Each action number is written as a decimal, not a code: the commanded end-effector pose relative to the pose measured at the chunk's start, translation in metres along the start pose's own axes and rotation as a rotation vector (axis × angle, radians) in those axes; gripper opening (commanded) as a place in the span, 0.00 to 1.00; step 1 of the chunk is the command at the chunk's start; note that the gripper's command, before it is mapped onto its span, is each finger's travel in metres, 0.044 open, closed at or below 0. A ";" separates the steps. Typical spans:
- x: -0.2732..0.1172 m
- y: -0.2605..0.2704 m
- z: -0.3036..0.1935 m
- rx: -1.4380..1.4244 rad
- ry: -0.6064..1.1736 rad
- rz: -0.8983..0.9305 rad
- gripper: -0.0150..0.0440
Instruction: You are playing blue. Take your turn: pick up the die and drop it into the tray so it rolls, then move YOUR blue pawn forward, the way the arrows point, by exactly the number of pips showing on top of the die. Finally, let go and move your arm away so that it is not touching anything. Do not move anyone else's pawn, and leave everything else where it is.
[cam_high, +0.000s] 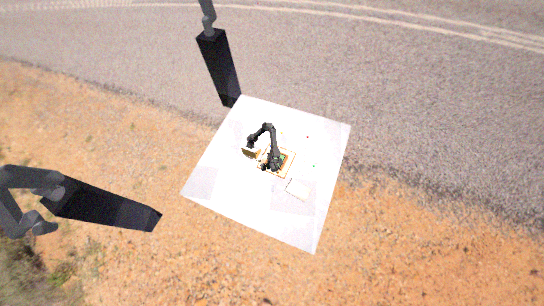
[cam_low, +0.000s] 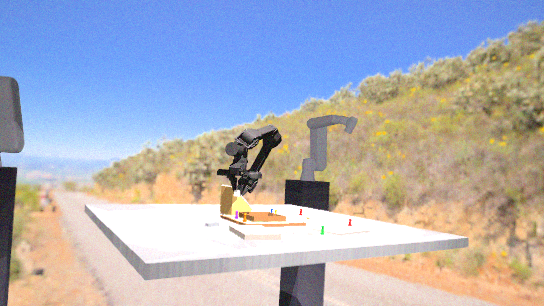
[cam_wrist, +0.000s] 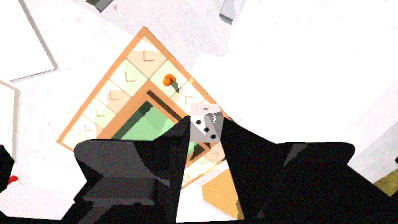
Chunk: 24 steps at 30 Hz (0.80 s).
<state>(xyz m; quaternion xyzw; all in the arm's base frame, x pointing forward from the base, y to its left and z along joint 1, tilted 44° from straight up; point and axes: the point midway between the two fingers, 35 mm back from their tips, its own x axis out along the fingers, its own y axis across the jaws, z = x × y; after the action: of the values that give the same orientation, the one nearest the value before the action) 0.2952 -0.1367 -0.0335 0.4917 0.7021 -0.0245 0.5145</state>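
My gripper (cam_low: 240, 192) (cam_wrist: 204, 120) is shut on the white die (cam_wrist: 204, 131), which shows black pips on its side towards the wrist camera. The gripper holds it above the game board (cam_wrist: 102, 82) (cam_low: 296, 224), near the edge of the tray. The tray (cam_wrist: 152, 124) (cam_low: 265, 217) has a green floor and brown walls and sits in the middle of the board; the fingers hide part of it in the wrist view. The blue pawn (cam_low: 271, 211) stands behind the tray in the exterior view, and is not seen in the wrist view. The die's top face cannot be read.
An orange pawn (cam_wrist: 169, 80) (cam_low: 245, 217) and a purple pawn (cam_low: 236, 215) stand on the board. A yellow pawn (cam_low: 275, 212) is beside the blue one. A green pawn (cam_low: 322, 230) and a red pawn (cam_low: 350, 222) stand off the board. An upright wooden panel (cam_low: 226, 201) and a flat white box (cam_low: 257, 235) are close by.
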 end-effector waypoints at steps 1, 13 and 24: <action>0.002 0.017 -0.017 0.114 -0.005 0.007 0.25; 0.014 0.053 -0.061 0.413 0.005 0.013 0.25; 0.028 0.076 -0.106 0.686 0.025 0.016 0.25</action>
<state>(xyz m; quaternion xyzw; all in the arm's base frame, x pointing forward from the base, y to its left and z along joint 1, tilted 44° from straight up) 0.2820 -0.0360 0.0228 0.6245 0.6664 -0.2235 0.3405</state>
